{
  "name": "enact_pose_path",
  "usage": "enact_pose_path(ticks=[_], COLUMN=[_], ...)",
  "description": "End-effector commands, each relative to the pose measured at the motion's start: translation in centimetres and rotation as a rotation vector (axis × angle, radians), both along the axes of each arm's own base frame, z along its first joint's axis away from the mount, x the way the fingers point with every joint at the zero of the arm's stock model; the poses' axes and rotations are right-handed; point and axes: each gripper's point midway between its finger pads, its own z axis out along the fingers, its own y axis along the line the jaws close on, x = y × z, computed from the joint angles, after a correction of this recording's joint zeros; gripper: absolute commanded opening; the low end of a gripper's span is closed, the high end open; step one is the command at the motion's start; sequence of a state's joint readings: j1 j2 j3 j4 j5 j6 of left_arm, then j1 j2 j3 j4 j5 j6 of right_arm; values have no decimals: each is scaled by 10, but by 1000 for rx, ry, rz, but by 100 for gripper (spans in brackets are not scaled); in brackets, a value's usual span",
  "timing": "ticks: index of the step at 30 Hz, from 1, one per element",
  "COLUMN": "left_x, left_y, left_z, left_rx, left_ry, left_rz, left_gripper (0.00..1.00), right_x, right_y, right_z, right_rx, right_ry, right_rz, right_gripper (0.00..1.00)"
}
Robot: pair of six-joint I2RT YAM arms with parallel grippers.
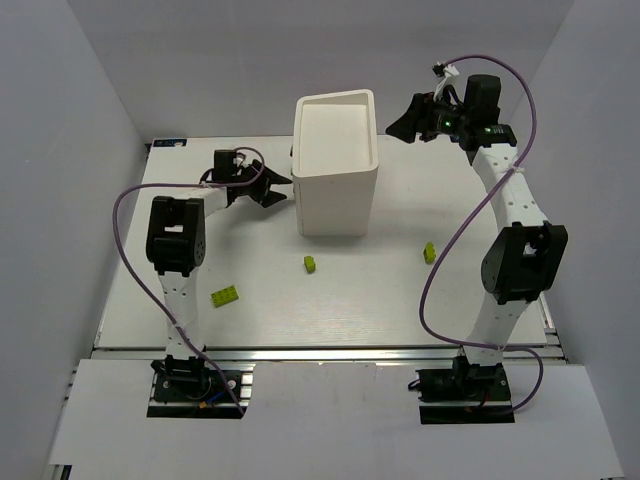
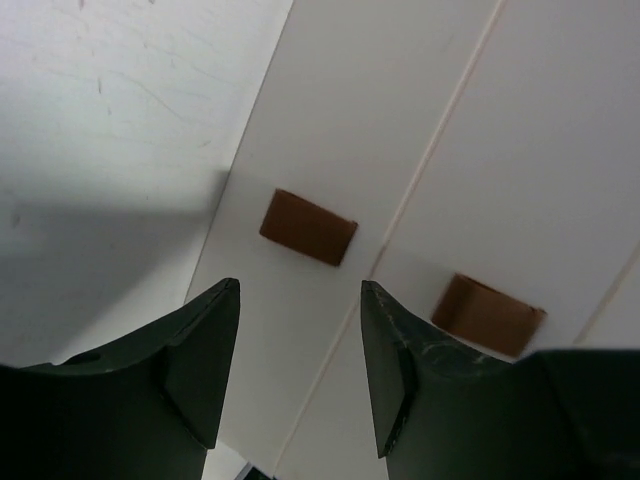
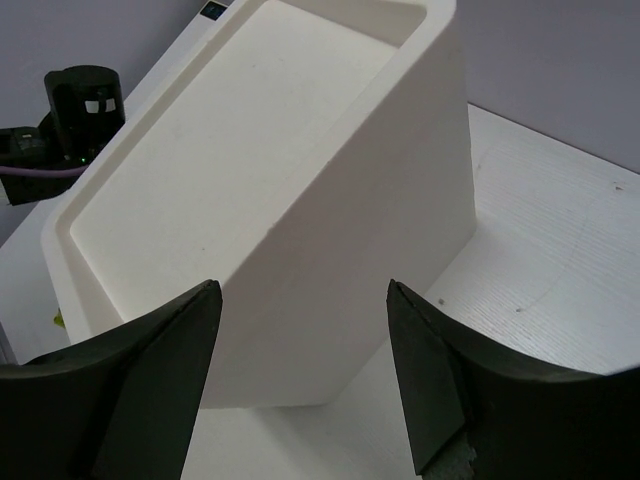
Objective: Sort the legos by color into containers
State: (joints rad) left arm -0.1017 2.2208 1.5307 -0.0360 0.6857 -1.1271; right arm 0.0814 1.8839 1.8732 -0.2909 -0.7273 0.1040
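Observation:
The tall white cabinet (image 1: 336, 165) stands at the back middle of the table. My left gripper (image 1: 277, 190) is open just left of it, facing its drawer fronts. In the left wrist view two shut drawers show reddish-brown knobs, one (image 2: 308, 227) ahead between my fingers and one (image 2: 488, 314) to the right. My right gripper (image 1: 405, 122) is open and empty, raised beside the cabinet's right top edge (image 3: 300, 170). Three lime bricks lie on the table: one (image 1: 225, 295) front left, one (image 1: 310, 264) in the middle, one (image 1: 429, 252) on the right. No green or purple bricks show.
Grey walls enclose the table on the left, back and right. Purple cables loop from both arms. The left arm's wrist (image 3: 75, 110) shows beyond the cabinet in the right wrist view.

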Motion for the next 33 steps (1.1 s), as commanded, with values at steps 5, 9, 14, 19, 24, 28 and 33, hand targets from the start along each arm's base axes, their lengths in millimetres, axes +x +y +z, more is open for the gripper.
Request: enact_pose_path(ticks=[5, 9, 14, 19, 24, 28, 33], left_x=[25, 31, 37, 34, 27, 28, 28], left_y=[-11, -13, -16, -19, -25, -27, -34], left_z=[11, 3, 0, -4, -8, -4, 1], left_rx=[-125, -179, -223, -248, -262, -293, -308], left_ry=[-81, -84, -94, -77, -62, -67, -69], left_rz=[47, 69, 65, 51, 25, 23, 1], left_gripper=[60, 59, 55, 54, 54, 53, 49], right_x=[-12, -11, -10, -10, -9, -9, -8], right_y=[-3, -2, -2, -3, 1, 1, -1], right_z=[41, 38, 39, 38, 37, 37, 39], right_rx=[2, 10, 14, 12, 12, 12, 10], right_ry=[-99, -86, -87, -85, -87, -85, -89], right_rz=[-8, -4, -4, -8, -2, -2, -6], right_gripper=[73, 73, 73, 73, 73, 73, 73])
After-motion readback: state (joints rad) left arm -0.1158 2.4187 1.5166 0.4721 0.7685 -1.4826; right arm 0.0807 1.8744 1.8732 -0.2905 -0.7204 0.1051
